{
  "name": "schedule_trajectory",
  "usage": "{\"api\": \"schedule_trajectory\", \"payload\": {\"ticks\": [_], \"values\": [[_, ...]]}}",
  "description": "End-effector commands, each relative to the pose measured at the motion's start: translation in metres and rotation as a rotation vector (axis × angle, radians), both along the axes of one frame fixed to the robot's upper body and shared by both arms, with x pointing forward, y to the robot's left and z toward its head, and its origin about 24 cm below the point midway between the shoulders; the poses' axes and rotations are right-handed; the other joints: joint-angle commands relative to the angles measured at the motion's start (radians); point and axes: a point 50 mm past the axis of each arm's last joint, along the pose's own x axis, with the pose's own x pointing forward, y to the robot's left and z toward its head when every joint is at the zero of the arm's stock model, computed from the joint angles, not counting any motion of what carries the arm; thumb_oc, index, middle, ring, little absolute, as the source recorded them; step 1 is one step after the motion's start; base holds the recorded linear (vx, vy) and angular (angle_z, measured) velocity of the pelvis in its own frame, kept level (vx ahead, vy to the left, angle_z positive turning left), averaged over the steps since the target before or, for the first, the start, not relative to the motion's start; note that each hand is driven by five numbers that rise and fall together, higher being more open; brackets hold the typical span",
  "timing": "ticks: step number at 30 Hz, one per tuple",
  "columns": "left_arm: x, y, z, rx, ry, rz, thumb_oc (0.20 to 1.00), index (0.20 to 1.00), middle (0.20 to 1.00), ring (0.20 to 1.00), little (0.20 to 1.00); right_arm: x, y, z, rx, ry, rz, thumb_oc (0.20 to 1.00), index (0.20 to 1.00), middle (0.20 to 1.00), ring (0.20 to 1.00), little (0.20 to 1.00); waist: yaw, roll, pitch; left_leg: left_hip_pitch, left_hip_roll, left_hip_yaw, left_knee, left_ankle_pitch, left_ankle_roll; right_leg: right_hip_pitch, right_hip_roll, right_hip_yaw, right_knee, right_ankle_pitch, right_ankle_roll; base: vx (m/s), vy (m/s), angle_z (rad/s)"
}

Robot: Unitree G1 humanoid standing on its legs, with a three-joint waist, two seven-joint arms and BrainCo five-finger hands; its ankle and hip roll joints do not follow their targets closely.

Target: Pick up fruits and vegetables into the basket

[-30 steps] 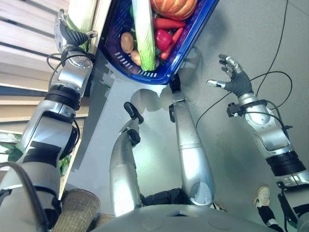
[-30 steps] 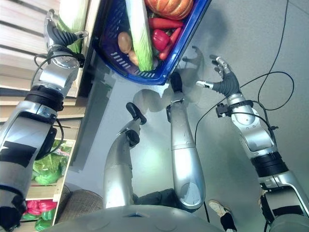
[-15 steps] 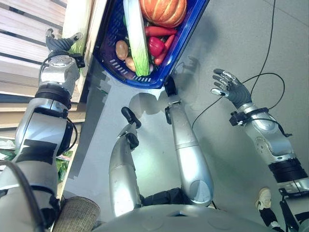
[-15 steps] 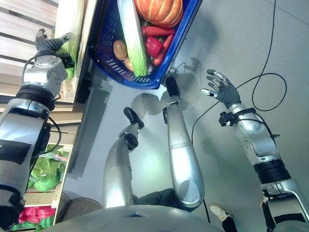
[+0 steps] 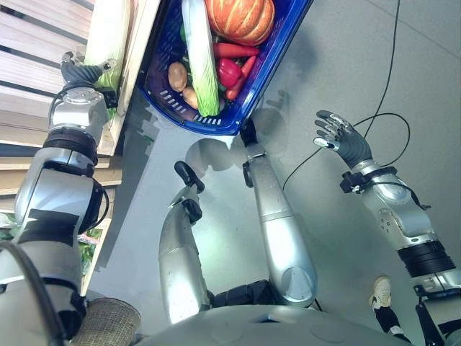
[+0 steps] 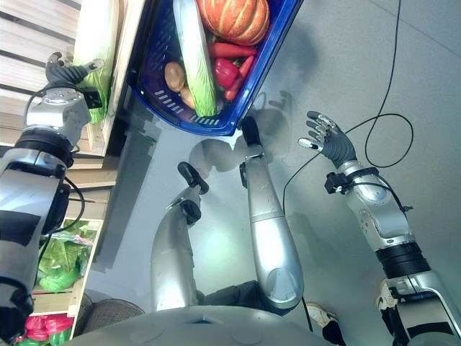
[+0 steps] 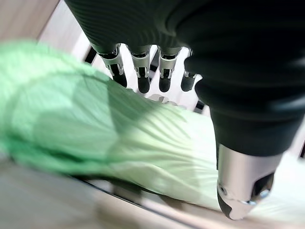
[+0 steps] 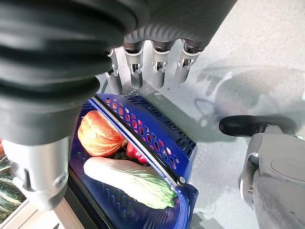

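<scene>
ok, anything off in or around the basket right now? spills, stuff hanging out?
No spills. The napa cabbage lies lengthwise in the blue basket beside the pumpkin, all inside the rim. Another cabbage sits on the shelf under the open left hand. The right hand is open over bare floor.

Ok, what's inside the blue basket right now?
In the blue basket: an orange pumpkin, a long pale cabbage, a red pepper, carrots and potatoes. Anything beneath these is covered.
</scene>
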Motion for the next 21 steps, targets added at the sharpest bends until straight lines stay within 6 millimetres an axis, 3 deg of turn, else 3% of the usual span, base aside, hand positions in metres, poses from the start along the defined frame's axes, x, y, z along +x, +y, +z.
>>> {"api": "schedule_trajectory", "payload": {"ticks": [1, 6, 14, 21], "values": [[-0.024, 0.044, -0.001, 0.241, 0.139, 0.198, 1.0, 1.0, 1.0, 1.0, 1.0, -0.005, 0.003, -0.009, 0.068, 0.007, 0.02, 1.0, 1.0, 1.0, 1.0, 1.0, -0.012, -0.045, -0.05, -0.108, -0.019, 0.04, 0.069, -0.029, 0.053, -0.011, 0.034, 0.012, 0.026, -0.093, 0.042, 0.0, 0.0, 0.0], [-0.026, 0.048, 0.014, 0.466, 0.325, 0.252, 1.0, 1.0, 1.0, 1.0, 1.0, -0.003, -0.001, -0.011, 0.064, 0.018, 0.013, 1.0, 1.0, 1.0, 1.0, 1.0, -0.024, -0.041, -0.05, -0.113, -0.017, 0.049, 0.065, -0.028, 0.048, -0.023, 0.033, 0.023, 0.018, -0.08, 0.045, 0.0, 0.006, -0.03], [-0.023, 0.043, 0.015, 0.502, 0.435, 0.232, 1.0, 1.0, 1.0, 1.0, 1.0, -0.002, -0.001, -0.014, 0.066, 0.022, -0.004, 1.0, 1.0, 1.0, 1.0, 1.0, -0.039, -0.037, -0.05, -0.099, -0.016, 0.062, 0.044, -0.021, 0.04, -0.028, 0.03, 0.028, 0.004, -0.068, 0.049, 0.0, -0.009, -0.05], [-0.014, 0.032, 0.015, 0.419, 0.383, 0.153, 1.0, 1.0, 1.0, 1.0, 1.0, -0.001, -0.002, -0.014, 0.06, 0.028, -0.027, 1.0, 1.0, 1.0, 1.0, 1.0, -0.053, -0.031, -0.05, -0.086, -0.013, 0.073, 0.023, -0.013, 0.026, -0.033, 0.025, 0.032, -0.011, -0.055, 0.052, 0.0, -0.009, -0.07]]}}
